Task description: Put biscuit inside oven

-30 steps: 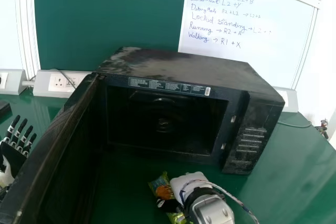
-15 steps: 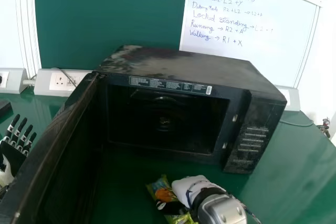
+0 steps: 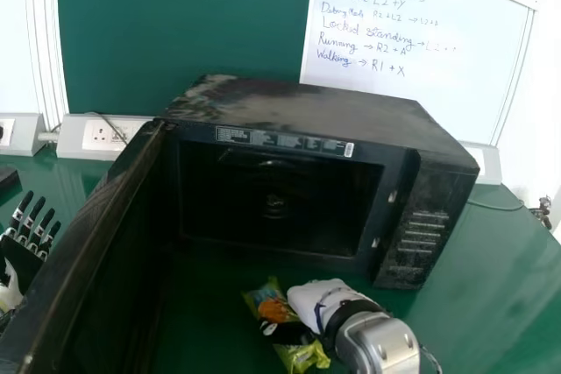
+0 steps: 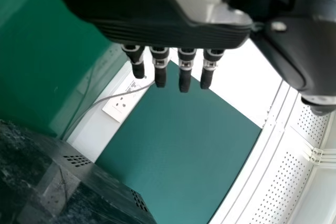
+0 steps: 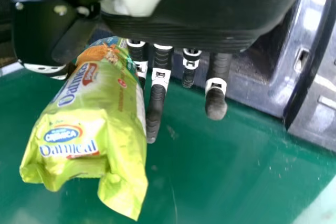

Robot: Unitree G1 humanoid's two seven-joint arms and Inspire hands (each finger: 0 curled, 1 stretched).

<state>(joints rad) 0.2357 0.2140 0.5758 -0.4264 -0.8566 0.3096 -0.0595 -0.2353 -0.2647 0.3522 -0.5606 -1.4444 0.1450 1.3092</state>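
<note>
I'm counting two hands of my own: one left hand (image 3: pixel 21 262) and one right hand (image 3: pixel 314 300). One biscuit packet (image 5: pixel 97 111) is making up the whole count of food. One microwave oven (image 3: pixel 298 111) is standing with one door (image 3: pixel 83 256), and two vent patches (image 4: pixel 77 160) are showing on its casing. One table (image 3: pixel 491 260) is holding it all up. Behind, I'm seeing one green board (image 3: pixel 184 24) and one written-on whiteboard (image 3: pixel 482 50), which is carrying six handwritten lines (image 3: pixel 364 44). Two thin cables (image 3: pixel 495 210) are also showing.
</note>
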